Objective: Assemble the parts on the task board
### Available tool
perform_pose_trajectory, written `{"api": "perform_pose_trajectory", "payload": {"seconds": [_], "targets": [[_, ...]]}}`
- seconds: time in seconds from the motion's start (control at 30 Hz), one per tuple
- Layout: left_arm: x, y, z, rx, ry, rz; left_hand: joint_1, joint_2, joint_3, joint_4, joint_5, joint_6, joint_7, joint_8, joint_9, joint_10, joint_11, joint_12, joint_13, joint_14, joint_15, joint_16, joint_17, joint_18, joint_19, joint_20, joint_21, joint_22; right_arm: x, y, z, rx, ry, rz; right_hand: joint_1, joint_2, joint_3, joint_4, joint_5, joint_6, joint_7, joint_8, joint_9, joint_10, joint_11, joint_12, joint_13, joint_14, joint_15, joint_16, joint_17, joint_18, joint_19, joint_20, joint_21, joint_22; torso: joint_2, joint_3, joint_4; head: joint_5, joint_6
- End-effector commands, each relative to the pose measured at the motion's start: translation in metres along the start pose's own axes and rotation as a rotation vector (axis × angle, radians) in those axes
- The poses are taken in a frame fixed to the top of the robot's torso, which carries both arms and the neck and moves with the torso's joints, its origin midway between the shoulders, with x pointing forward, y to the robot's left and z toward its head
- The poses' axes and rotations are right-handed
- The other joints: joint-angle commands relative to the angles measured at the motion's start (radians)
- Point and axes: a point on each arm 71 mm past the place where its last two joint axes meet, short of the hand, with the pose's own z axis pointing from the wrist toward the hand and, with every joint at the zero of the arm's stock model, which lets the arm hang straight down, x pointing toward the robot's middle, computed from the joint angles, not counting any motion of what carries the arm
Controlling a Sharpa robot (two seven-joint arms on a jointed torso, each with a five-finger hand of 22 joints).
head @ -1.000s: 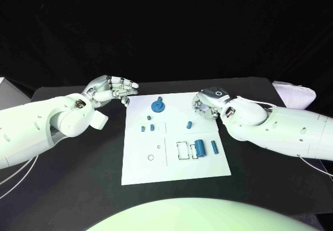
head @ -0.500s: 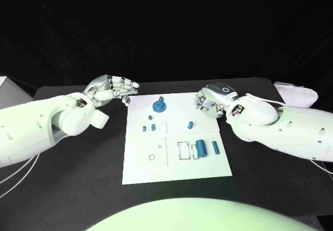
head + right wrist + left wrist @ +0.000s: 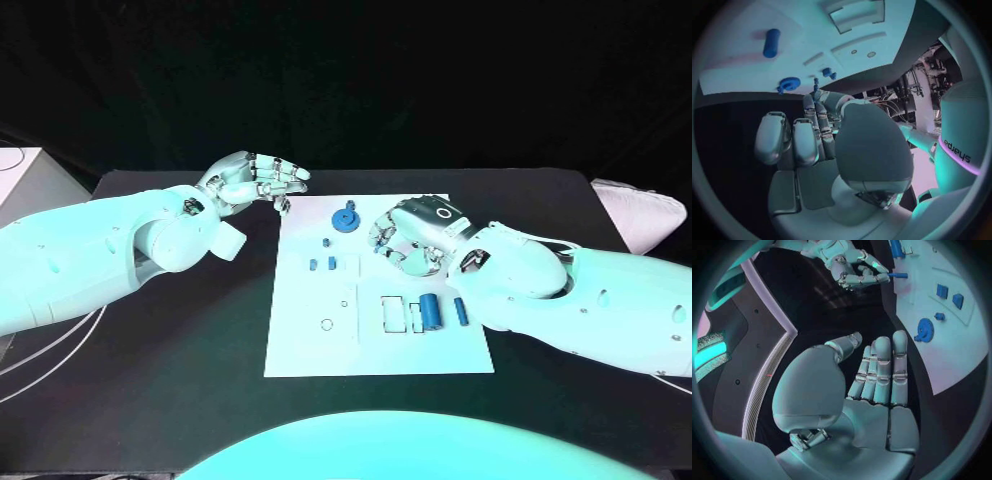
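The white task board [image 3: 310, 350] lies mid-table. On it are a blue round disc [image 3: 343, 219], two small blue blocks [image 3: 313, 265], a thick blue cylinder [image 3: 434, 312] and a slim blue bar [image 3: 462, 310]. My right hand [image 3: 404, 235] hovers over the board's far half, right of the disc. In the left wrist view its fingertips pinch a small blue peg [image 3: 897, 275]. The peg also shows at those fingertips [image 3: 816, 82] in the right wrist view. My left hand [image 3: 257, 180] hangs open beyond the board's far left corner, fingers apart and holding nothing.
A white box [image 3: 29, 170] stands at the table's far left edge. A pale padded object [image 3: 635, 205] lies at the far right. Bare black table [image 3: 173, 330] stretches left of the board. White outlined recesses [image 3: 394, 313] sit beside the cylinder.
My right hand has moved from the board's far right edge in over the board, to where another blue peg lies. The left hand has barely moved. The camera has shifted slightly.
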Motion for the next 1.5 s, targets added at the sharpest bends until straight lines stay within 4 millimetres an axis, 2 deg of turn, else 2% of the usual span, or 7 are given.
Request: {"api": "perform_pose_trajectory", "payload": {"seconds": [0.03,0.2,0.3,0.7,0.9,1.17,1.5], "targets": [[0.004,-0.001,0.002,0.01,0.014,-0.017,0.01,0.003,-0.006,0.0,0.003,-0.007,0.003,-0.002,-0.002,-0.008,0.001,0.002,-0.002,-0.002,0.005,0.002,0.001,0.004,0.006,0.001,-0.006,-0.001,0.008,0.016,0.001,-0.066,-0.019,-0.048,-0.001,0.012,0.006,-0.003,0.003,0.006,0.0,0.003,0.001,0.035,-0.028,0.002,0.0,0.025,-0.009,-0.003,-0.002,-0.012,0.007,-0.002,0.005,0.001,0.0,-0.0012,-0.0002,0.026,0.0],[0.006,-0.002,0.003,0.013,0.018,-0.019,0.01,0.003,-0.008,0.001,0.003,-0.009,0.004,-0.002,-0.002,-0.01,0.002,0.002,-0.002,-0.003,0.006,0.002,0.001,0.005,0.004,0.002,-0.009,-0.004,0.025,0.033,0.003,-0.104,-0.007,-0.047,-0.001,0.012,0.006,-0.003,0.003,0.005,0.0,0.003,0.002,0.035,-0.028,0.002,0.0,0.025,-0.009,-0.003,-0.003,-0.013,0.007,-0.002,0.006,0.002,0.001,0.0012,0.0012,0.054,0.0],[0.007,-0.002,0.004,0.014,0.02,-0.02,0.01,0.002,-0.008,0.001,0.003,-0.009,0.004,-0.001,-0.002,-0.01,0.002,0.002,-0.002,-0.003,0.006,0.002,0.001,0.005,0.003,0.002,-0.011,-0.005,0.036,0.041,0.005,-0.12,0.006,-0.046,-0.001,0.012,0.007,-0.004,0.003,0.005,0.0,0.003,0.002,0.035,-0.028,0.001,0.0,0.025,-0.009,-0.003,-0.002,-0.013,0.008,-0.002,0.009,0.005,0.002,0.0007,0.0015,0.066,0.0],[0.012,-0.003,0.007,0.017,0.031,-0.027,0.01,0.002,-0.009,0.001,0.002,-0.009,0.004,-0.001,-0.002,-0.011,0.002,0.002,-0.002,-0.003,0.006,0.002,0.001,0.005,0.002,0.003,-0.013,-0.008,0.058,0.054,0.008,-0.13,0.041,-0.046,-0.001,0.012,0.007,-0.004,0.003,0.005,0.0,0.003,0.002,0.035,-0.028,0.001,0.0,0.025,-0.009,-0.003,-0.003,-0.013,0.008,-0.002,0.009,0.005,0.002,0.0004,-0.0002,0.1,0.0],[0.013,-0.003,0.008,0.017,0.036,-0.029,0.01,0.002,-0.009,0.001,0.002,-0.009,0.004,-0.001,-0.002,-0.011,0.002,0.002,-0.002,-0.003,0.006,0.002,0.001,0.005,0.002,0.003,-0.013,-0.008,0.064,0.057,0.007,-0.125,0.062,-0.048,-0.002,0.012,0.008,-0.004,0.004,0.005,0.001,0.003,0.003,0.035,-0.028,0.001,0.0,0.025,-0.009,-0.004,-0.005,-0.013,0.009,-0.002,0.009,0.006,0.002,0.0016,0.0012,0.108,0.0],[0.013,-0.002,0.008,0.016,0.036,-0.029,0.01,0.002,-0.01,0.002,0.002,-0.009,0.004,0.0,-0.002,-0.011,0.002,0.003,-0.002,-0.004,0.007,0.002,0.001,0.005,0.001,0.003,-0.014,-0.008,0.066,0.056,0.006,-0.12,0.079,-0.053,-0.002,0.012,0.008,-0.005,0.004,0.005,0.001,0.003,0.003,0.035,-0.027,0.001,0.0,0.025,-0.009,-0.003,-0.004,-0.013,0.008,-0.002,0.009,0.006,0.002,0.0003,-0.0006,0.113,0.0],[0.013,-0.002,0.009,0.014,0.038,-0.029,0.01,0.002,-0.01,0.002,0.002,-0.009,0.004,0.0,-0.002,-0.011,0.002,0.003,-0.002,-0.004,0.007,0.002,0.001,0.005,0.001,0.003,-0.014,-0.008,0.069,0.054,0.004,-0.116,0.093,-0.055,-0.002,0.012,0.008,-0.005,0.004,0.005,0.001,0.003,0.003,0.035,-0.027,0.001,0.0,0.025,-0.009,-0.003,-0.004,-0.013,0.008,-0.002,0.009,0.006,0.002,0.0009,0.0,0.113,0.0]]}}
